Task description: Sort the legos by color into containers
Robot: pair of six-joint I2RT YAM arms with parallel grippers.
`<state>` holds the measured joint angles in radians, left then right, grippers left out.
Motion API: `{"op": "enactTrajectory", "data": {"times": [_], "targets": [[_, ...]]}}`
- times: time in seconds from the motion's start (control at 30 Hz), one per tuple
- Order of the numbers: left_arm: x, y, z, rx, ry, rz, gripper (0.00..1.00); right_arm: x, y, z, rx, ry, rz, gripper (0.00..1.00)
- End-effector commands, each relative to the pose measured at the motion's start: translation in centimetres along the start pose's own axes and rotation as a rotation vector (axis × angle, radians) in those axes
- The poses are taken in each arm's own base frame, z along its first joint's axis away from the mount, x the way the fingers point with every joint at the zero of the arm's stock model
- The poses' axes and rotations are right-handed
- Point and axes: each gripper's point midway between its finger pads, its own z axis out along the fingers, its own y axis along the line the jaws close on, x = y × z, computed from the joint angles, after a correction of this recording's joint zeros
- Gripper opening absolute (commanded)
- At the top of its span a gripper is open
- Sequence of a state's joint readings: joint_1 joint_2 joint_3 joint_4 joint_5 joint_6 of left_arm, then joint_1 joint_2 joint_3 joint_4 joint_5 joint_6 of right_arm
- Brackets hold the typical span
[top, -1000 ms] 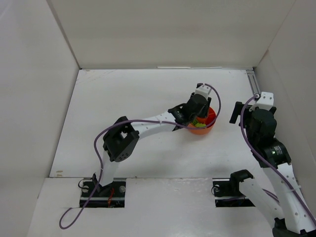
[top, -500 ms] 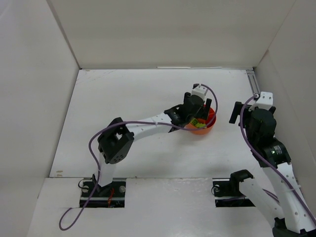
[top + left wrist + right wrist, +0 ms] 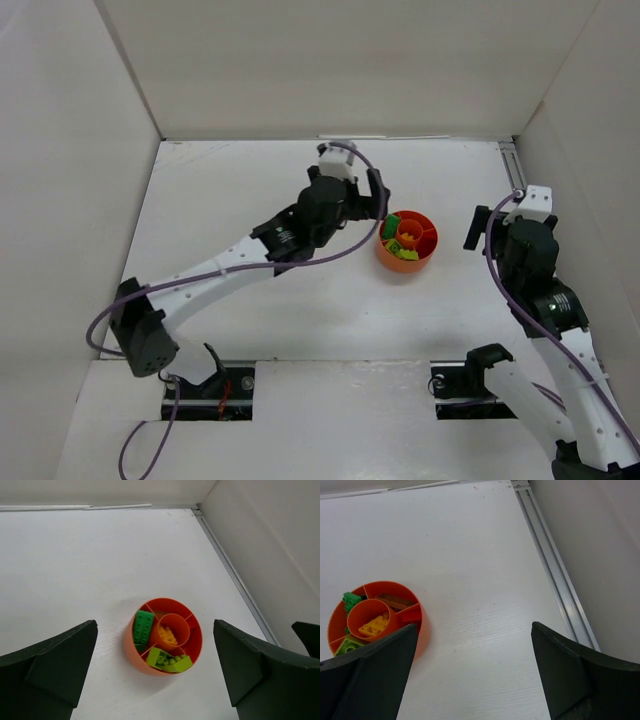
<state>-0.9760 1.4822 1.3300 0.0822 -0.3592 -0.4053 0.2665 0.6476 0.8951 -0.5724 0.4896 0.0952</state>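
**Both grippers spread wide and empty, the sorted bowl between them**

The left gripper (image 3: 154, 624) has its jaws wide apart and holds nothing. Its dark fingers (image 3: 55, 665) frame the bowl from above without touching it. The right gripper (image 3: 474, 626) is also fully spread and empty. It hangs over bare table (image 3: 470, 545), with the bowl at the lower left of its view.

The bowl (image 3: 134, 656) is small, round and orange-red. It has a round cup at its centre, and thin dividers run from the cup to the rim to form outer compartments.
- The centre cup holds yellow bricks (image 3: 169, 636).
- The left compartment holds a dark green brick (image 3: 143, 626), studs up and tilted against the wall.
- The near compartment holds lime bricks (image 3: 169, 660), piled on one another.
- In the right wrist view, a brown piece (image 3: 395, 601) lies in a far compartment.
- The compartment beside the brown piece looks reddish, and I cannot tell what is in it against the bowl's own colour.

From the top view, the bowl (image 3: 425, 258) stands upright on the white table, right of centre. The left gripper is just beyond its far-left side, and the right gripper is apart to its right. A metal rail (image 3: 555, 570) runs along the table's right edge beneath the white wall (image 3: 270, 540).
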Motion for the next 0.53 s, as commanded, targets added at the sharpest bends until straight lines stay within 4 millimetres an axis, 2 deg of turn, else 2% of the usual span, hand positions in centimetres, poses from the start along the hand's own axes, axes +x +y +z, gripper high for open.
{"op": "enactTrajectory", "data": {"times": [0.0,0.03,0.07,0.1,0.17,0.23,0.27,0.33,0.37,0.43,0.5], "targets": [[1.6,6.3,-1.6,-0.144,0.061,-0.100,1.00,-2.0,0.4,-0.2,-0.021,-0.051,0.048,1.00],[1.2,7.7,-2.6,-0.184,0.043,-0.128,1.00,-1.6,0.6,-0.1,-0.032,-0.042,0.043,1.00],[2.6,10.2,-3.1,-0.247,0.066,-0.142,1.00,-1.4,0.8,0.2,-0.031,-0.029,0.037,1.00],[3.3,11.3,-3.9,-0.278,0.084,-0.167,1.00,-1.4,0.5,0.3,-0.022,-0.029,0.040,1.00],[3.2,13.4,-5.9,-0.333,0.054,-0.188,1.00,-1.3,0.9,0.6,-0.030,-0.016,0.033,1.00],[3.1,14.6,-7.3,-0.362,0.038,-0.214,1.00,-1.1,1.2,1.2,-0.028,-0.002,0.027,1.00],[2.2,14.4,-8.4,-0.344,0.007,-0.239,1.00,-0.8,1.5,1.5,-0.037,0.013,0.030,1.00],[2.4,16.1,-9.5,-0.384,-0.010,-0.255,1.00,-0.5,1.9,1.7,-0.049,0.027,0.025,1.00],[1.7,16.1,-10.3,-0.379,-0.040,-0.264,1.00,-0.7,2.1,1.8,-0.061,0.019,0.029,1.00],[2.1,16.8,-10.8,-0.389,-0.042,-0.266,1.00,-0.5,2.5,2.1,-0.071,0.024,0.027,1.00],[1.9,16.5,-11.0,-0.374,-0.046,-0.271,1.00,-0.4,3.1,2.4,-0.097,0.024,0.029,1.00]]}}
